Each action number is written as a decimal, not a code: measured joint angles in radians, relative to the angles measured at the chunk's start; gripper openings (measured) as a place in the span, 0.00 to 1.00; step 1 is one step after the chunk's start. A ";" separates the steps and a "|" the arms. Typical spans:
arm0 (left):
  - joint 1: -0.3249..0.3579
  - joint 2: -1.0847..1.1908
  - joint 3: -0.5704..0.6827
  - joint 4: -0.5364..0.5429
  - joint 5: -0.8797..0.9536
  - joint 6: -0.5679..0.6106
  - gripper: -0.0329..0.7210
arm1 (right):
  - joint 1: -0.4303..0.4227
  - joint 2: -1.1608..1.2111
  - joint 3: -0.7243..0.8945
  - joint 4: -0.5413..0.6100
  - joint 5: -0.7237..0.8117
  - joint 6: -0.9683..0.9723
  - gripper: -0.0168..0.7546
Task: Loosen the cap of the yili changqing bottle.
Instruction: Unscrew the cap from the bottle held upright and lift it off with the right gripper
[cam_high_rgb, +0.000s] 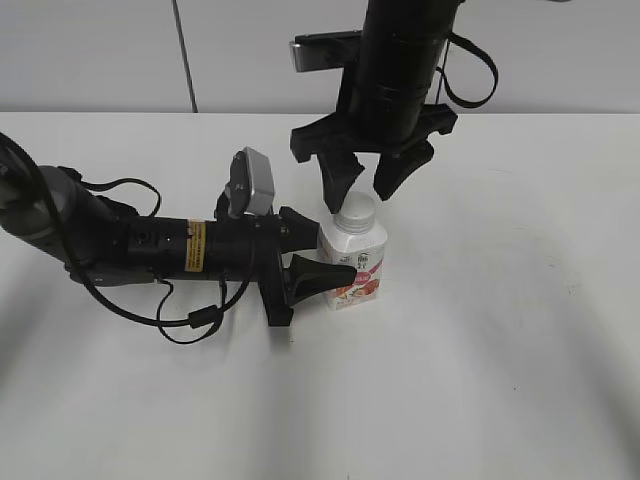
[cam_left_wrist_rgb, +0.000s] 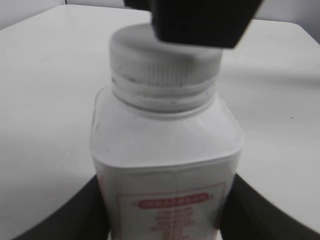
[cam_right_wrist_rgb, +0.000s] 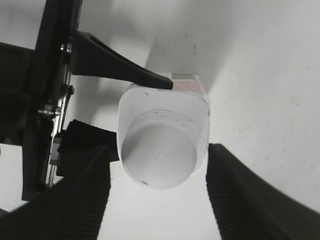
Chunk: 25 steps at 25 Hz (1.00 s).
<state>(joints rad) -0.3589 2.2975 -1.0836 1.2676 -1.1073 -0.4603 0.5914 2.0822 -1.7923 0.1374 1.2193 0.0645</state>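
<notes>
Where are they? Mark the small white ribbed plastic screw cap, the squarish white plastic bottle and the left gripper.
small white ribbed plastic screw cap (cam_right_wrist_rgb: 159, 154): right wrist view, flat top.
squarish white plastic bottle (cam_left_wrist_rgb: 165, 137): left wrist view, shoulder.
left gripper (cam_high_rgb: 318, 250): exterior view, between fingertips.

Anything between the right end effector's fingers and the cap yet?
No, only open air separates the right end effector from the cap; its fingers flank it untouched, clearest in the right wrist view.

Slanted exterior; wrists close on shared bottle (cam_high_rgb: 353, 262)
</notes>
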 joint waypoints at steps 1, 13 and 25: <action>0.000 0.000 0.000 0.000 0.000 0.000 0.55 | 0.000 0.000 0.000 0.000 0.000 -0.001 0.64; 0.000 0.000 0.000 0.000 0.000 0.000 0.54 | 0.000 0.018 -0.001 0.001 0.000 -0.006 0.64; 0.000 0.000 0.000 0.000 0.000 0.000 0.54 | 0.000 0.042 -0.024 -0.002 0.001 -0.017 0.53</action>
<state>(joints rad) -0.3589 2.2975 -1.0836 1.2676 -1.1073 -0.4603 0.5914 2.1243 -1.8163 0.1354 1.2201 0.0472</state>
